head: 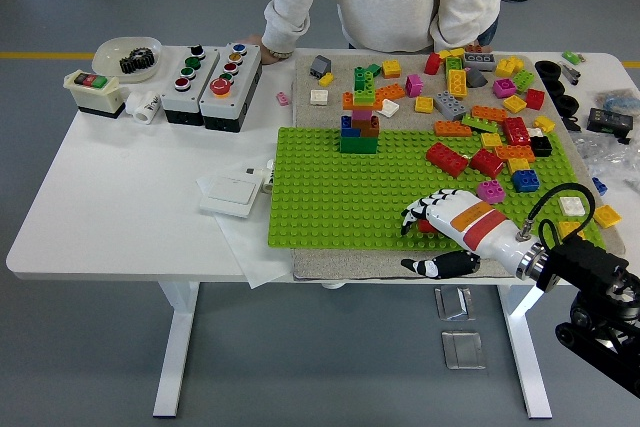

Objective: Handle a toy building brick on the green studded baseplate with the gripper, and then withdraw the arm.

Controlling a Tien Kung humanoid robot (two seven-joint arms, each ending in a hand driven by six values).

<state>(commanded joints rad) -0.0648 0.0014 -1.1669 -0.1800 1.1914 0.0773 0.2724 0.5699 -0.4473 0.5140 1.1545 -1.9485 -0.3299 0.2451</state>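
Observation:
The green studded baseplate [320, 197] lies on a grey mat in the middle of the table. A small stacked tower of bricks [360, 119] stands at its far edge. My right hand [410, 243] reaches in from the lower right over the plate's near right corner. Its fingers [418, 213] curve down over a small red brick [427, 229], which is mostly hidden. The thumb [432, 266] is spread well apart from the fingers, past the plate's near edge. Two larger red bricks [447, 158] sit on the plate farther back. My left arm is out of view.
Several loose bricks [480, 82] cover the mat at the back right. Button boxes [215, 77], a bowl of gears [130, 55] and a white switch [232, 190] lie to the left. A person stands at the far side, one hand [272, 50] resting on the table edge.

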